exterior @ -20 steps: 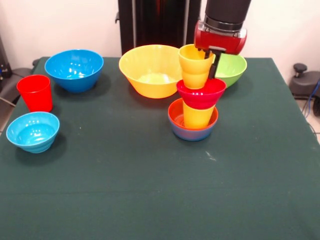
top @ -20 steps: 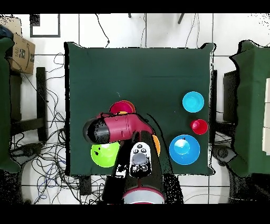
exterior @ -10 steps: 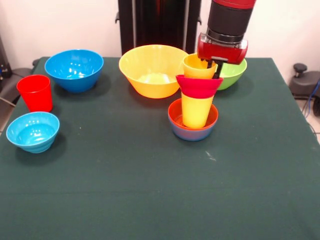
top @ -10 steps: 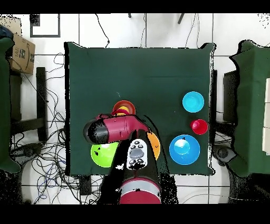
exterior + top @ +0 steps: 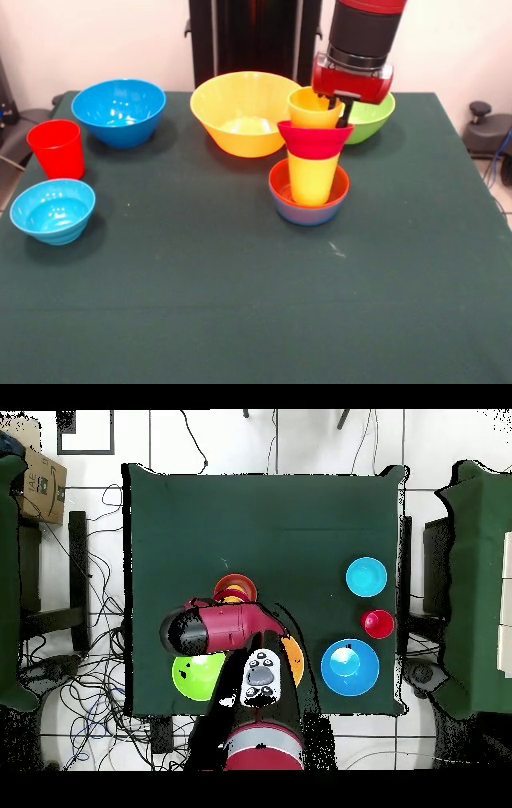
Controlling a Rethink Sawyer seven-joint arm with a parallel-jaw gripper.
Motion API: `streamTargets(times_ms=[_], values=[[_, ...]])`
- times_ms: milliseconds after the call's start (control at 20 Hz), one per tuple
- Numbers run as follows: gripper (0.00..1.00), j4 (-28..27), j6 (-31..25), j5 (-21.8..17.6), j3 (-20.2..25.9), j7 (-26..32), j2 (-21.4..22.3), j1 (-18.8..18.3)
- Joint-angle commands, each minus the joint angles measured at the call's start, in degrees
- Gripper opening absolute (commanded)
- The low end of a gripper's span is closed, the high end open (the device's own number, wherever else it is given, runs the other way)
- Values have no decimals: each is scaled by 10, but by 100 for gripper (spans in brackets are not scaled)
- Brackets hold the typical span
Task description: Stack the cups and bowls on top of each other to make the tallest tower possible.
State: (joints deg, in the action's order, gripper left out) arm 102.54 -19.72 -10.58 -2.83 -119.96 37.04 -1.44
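The tower stands right of the table's middle: a small blue bowl (image 5: 306, 214) holding an orange-red bowl (image 5: 279, 186), a yellow cup (image 5: 312, 178), a crimson bowl (image 5: 314, 138) and a second yellow cup (image 5: 310, 110) on top. My gripper (image 5: 338, 106) comes down from above, its two fingers astride the right rim of the top cup and shut on it. In the overhead view the arm (image 5: 225, 627) hides the gripper's fingers and part of the tower (image 5: 233, 588). A red cup (image 5: 57, 148) stands at the left edge.
A large yellow-orange bowl (image 5: 240, 112) and a lime green bowl (image 5: 374, 116) stand just behind the tower. A blue bowl (image 5: 118, 110) is at the back left and a light-blue bowl (image 5: 53, 210) at the left, on the green table (image 5: 240, 312).
The gripper has come down with the top yellow cup, which now sits deep in the crimson bowl. The crimson bowl shows higher on the lower cup. The top pieces shifted slightly left.
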Motion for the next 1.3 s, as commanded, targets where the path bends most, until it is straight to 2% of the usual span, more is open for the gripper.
streamTargets(times_ms=[50,650,1300], values=[[0,-41,3,29,21,-81,-29,12],[0,-72,-18,37,23,-59,-36,5],[0,-70,-18,36,21,-61,-34,7]])
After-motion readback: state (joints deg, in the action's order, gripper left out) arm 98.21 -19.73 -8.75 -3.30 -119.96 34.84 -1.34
